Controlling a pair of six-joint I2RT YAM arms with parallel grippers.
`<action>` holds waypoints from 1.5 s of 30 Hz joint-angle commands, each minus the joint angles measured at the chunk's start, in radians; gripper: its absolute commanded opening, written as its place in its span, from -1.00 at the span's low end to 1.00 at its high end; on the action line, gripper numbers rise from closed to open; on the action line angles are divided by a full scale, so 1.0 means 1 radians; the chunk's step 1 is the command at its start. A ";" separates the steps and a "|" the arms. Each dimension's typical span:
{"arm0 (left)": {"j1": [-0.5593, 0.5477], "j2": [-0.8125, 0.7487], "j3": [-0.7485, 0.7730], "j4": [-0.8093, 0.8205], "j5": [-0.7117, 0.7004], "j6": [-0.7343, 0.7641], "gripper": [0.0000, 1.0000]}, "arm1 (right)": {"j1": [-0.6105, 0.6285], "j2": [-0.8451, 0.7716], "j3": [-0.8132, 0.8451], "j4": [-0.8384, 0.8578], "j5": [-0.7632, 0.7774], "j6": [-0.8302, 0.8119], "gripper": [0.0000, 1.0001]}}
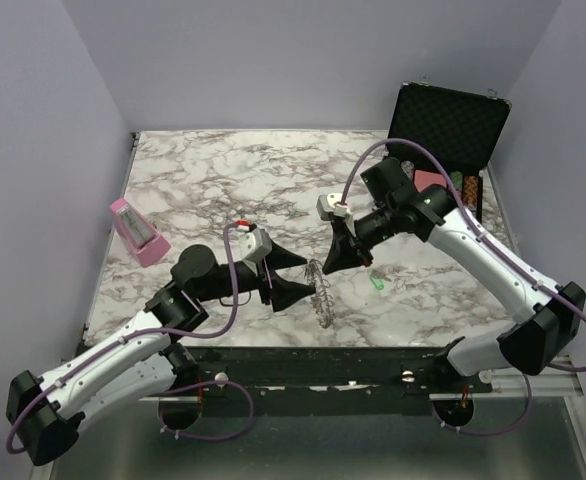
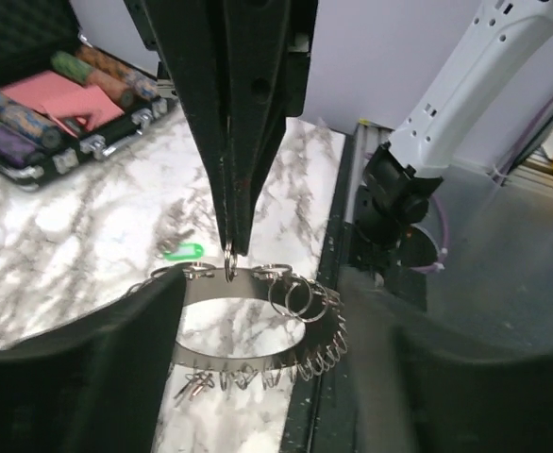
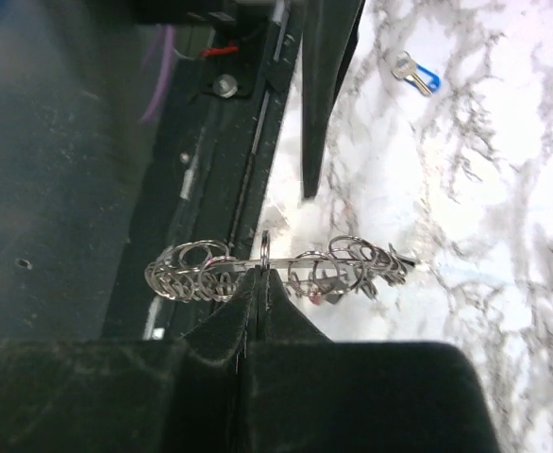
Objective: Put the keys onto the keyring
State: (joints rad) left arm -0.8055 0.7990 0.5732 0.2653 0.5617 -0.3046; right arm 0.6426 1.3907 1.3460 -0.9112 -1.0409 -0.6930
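The keyring (image 1: 323, 297) is a flat silvery band hung with several small split rings. My left gripper (image 1: 311, 276) is open around it, well above the table's front edge; in the left wrist view (image 2: 262, 316) the band (image 2: 258, 354) spans the two fingers. My right gripper (image 1: 326, 267) is shut, pinching one small split ring (image 2: 229, 266) on the band's far rim; the right wrist view shows the same (image 3: 262, 276). A green-headed key (image 1: 377, 284) lies loose on the marble, also seen in the left wrist view (image 2: 180, 251). A blue-headed key (image 3: 416, 74) lies further off. A reddish spot (image 3: 314, 297) shows behind the ring.
An open black case (image 1: 443, 125) with striped poker chips (image 2: 12, 118) stands at the back right. A pink object (image 1: 133, 232) sits at the left. The table's dark front rail (image 1: 373, 362) runs well below the grippers.
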 commanded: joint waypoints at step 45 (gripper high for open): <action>0.009 0.258 -0.010 0.362 0.040 0.114 -0.19 | 0.035 0.177 0.383 -0.508 0.257 -0.212 -0.99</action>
State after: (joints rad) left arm -0.7986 1.0534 0.5732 0.6044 0.5823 -0.2092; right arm 0.6689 1.5745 1.7084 -1.3338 -0.7322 -0.9024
